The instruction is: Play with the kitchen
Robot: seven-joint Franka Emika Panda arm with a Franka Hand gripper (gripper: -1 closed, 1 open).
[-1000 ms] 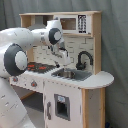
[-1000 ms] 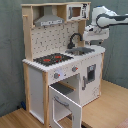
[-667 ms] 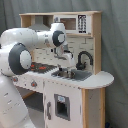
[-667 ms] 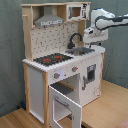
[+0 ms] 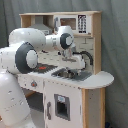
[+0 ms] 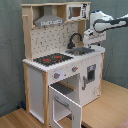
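Observation:
The kitchen (image 5: 92,87) (image 6: 37,75) is a toy of pale wood and white panels. It has a black-red stovetop (image 6: 52,59), a grey sink (image 6: 82,50) (image 5: 72,75), a black faucet (image 6: 75,39) (image 5: 90,56) and a grey hood (image 6: 48,21). Its oven door (image 6: 64,102) hangs open at the front. My gripper (image 5: 76,62) (image 6: 90,37) hovers just above the sink, close to the faucet. The white arm (image 6: 111,22) reaches in from the second exterior view's right.
My bulky arm base (image 5: 15,95) fills the first exterior view's left, right beside the stove end. A microwave panel (image 5: 75,23) sits in the top shelf. A wooden floor (image 6: 110,107) lies under the kitchen, and a grey curtain (image 6: 10,50) hangs behind.
The wrist has swung toward the first exterior view's right and dropped a little, bringing the gripper lower over the sink. The kitchen has not moved.

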